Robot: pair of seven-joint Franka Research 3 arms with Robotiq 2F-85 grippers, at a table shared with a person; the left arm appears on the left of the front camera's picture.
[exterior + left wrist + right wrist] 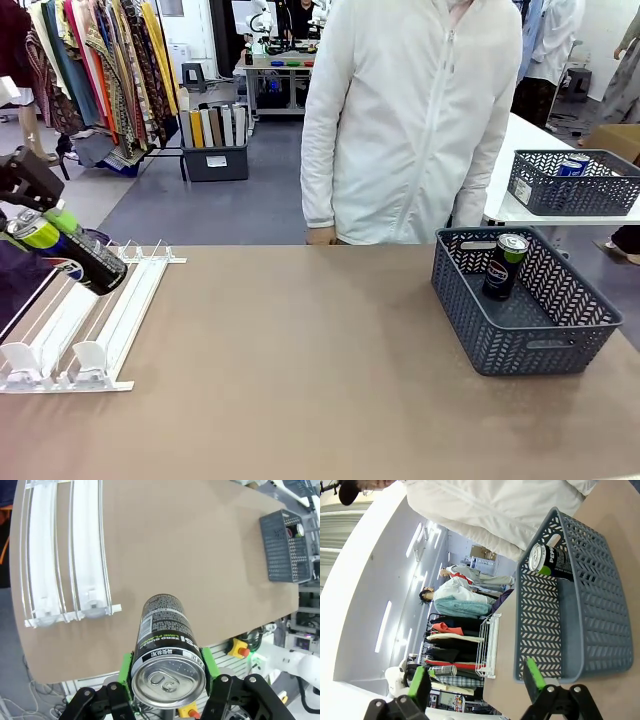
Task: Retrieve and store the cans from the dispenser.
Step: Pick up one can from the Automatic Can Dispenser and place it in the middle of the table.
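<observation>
Your left gripper [167, 680] clamped on black green-topped can [166, 645], green pads [126, 672] pressed to both sides just below rim; can held clear of table, tilted, above dispenser [95, 325]. Dispenser sits at table's left edge, curved stops toward robot side. You see second black can [503, 266] standing upright in grey mesh basket [560, 335] on table's right. Your right gripper [477, 680] spread wide, holding nothing, near basket. Person [410, 120] stands at far side.

Behind my brown table [300, 360] I see grey floor [230, 205], a clothes rack [100, 70] upper left, a white table [525, 170] at right.
</observation>
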